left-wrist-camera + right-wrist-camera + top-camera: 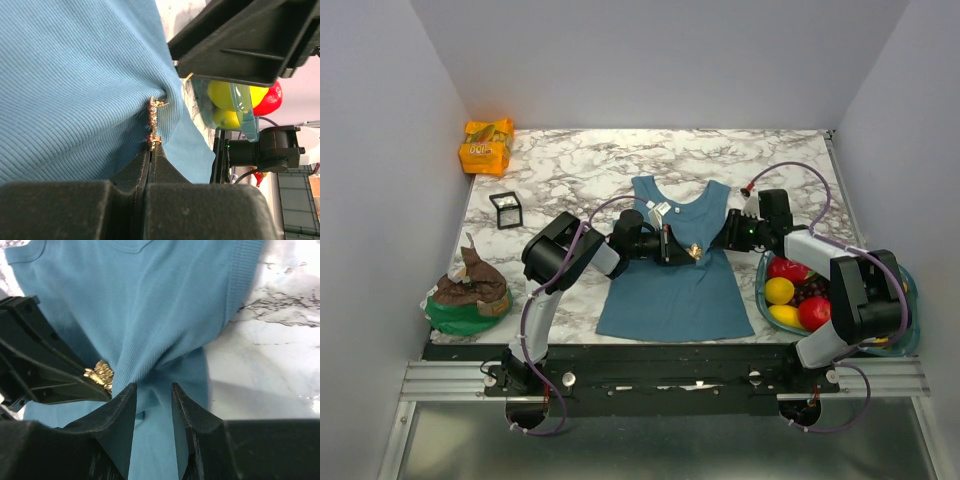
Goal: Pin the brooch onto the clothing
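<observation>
The teal-blue tank top (670,285) lies flat mid-table, neck to the far side. My left gripper (686,253) reaches over its chest from the left and is shut on the brooch (696,252). In the left wrist view the brooch (153,122) is a small gold pin with a trace of red, held at the closed tips (151,149) against the fabric (75,90). My right gripper (713,245) comes in from the right. In the right wrist view its jaws (154,386) are closing on a raised fold of the top (150,315), right beside the brooch (100,375).
A clear bowl (912,290) of fruit, with a yellow one (779,290) and a red one (814,312), stands at the right under my right arm. A small black-framed clear box (505,209), an orange packet (487,146) and a green-brown bag (468,292) are on the left.
</observation>
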